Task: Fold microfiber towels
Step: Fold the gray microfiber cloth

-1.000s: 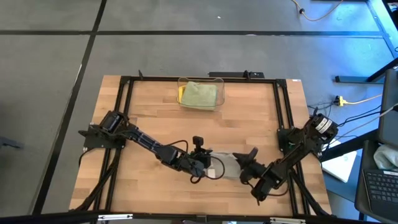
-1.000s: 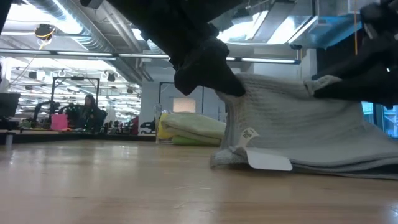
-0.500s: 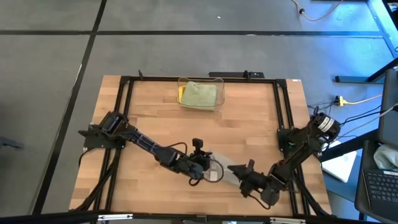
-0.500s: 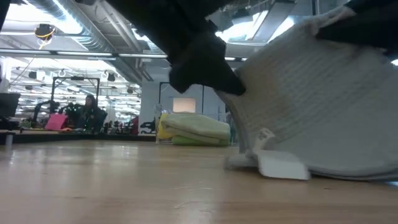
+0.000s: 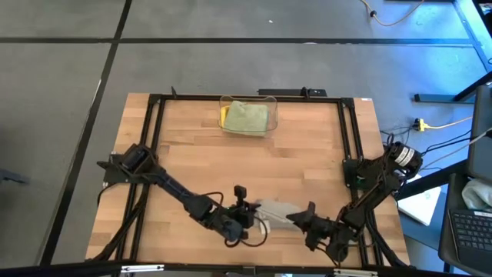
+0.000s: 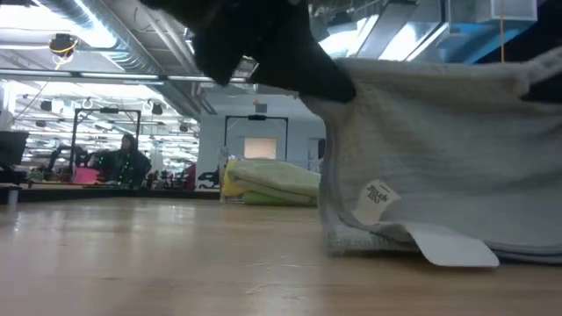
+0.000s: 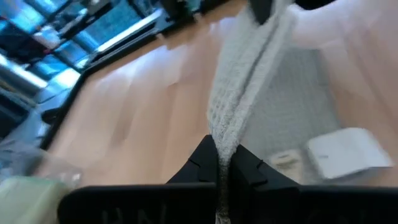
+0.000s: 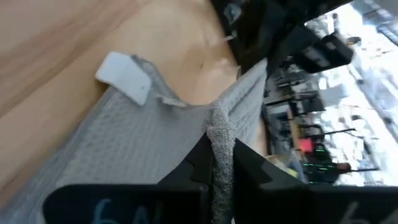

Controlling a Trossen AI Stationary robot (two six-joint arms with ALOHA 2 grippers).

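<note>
I have both hands low at the near edge of the bench. My left hand is pinched shut on one edge of the grey towel, and my right hand is clamped on its other end — the cloth hangs taut between them, its lower part and white tag resting on the wood. Beyond the hands the bench lies open up to the clear bin at the far edge, holding the pale green towel over the yellow towel. A lit workshop — blurred — shows behind.
</note>
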